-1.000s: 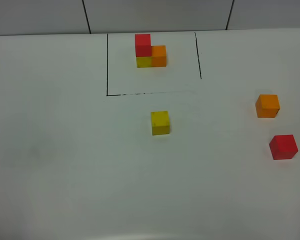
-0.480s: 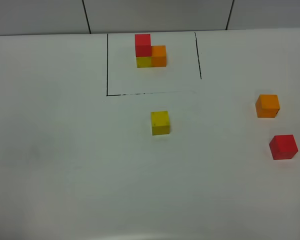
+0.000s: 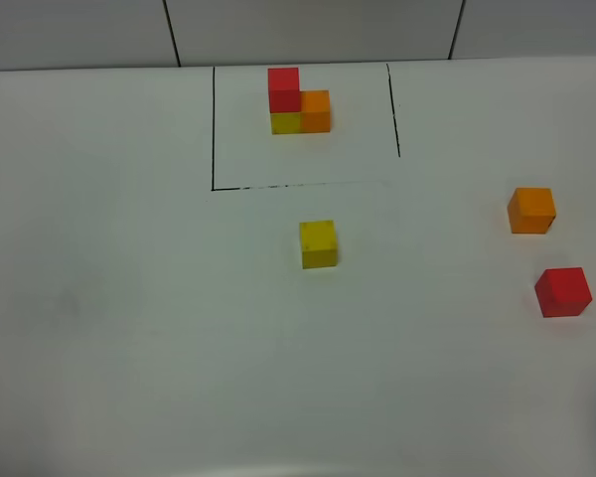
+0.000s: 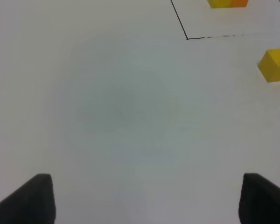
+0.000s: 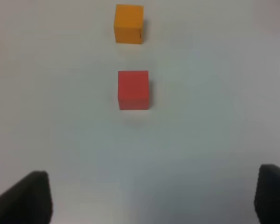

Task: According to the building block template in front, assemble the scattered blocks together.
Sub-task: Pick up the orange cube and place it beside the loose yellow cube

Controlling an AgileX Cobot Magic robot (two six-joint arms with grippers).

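Over the last second no block has moved, so assembly has not begun. The building block template (image 3: 298, 101) stands inside the drawn black frame (image 3: 213, 129) at the far side of the table (image 3: 129, 298). Count: one template of three cubes, and three loose cubes. The yellow cube (image 3: 318, 243) sits just in front of the frame. The orange cube (image 3: 531, 210) and red cube (image 3: 563, 291) sit near each other, well to the right. The left gripper (image 4: 144, 200) and right gripper (image 5: 151, 198) are both spread wide and empty. The right gripper faces the red cube.
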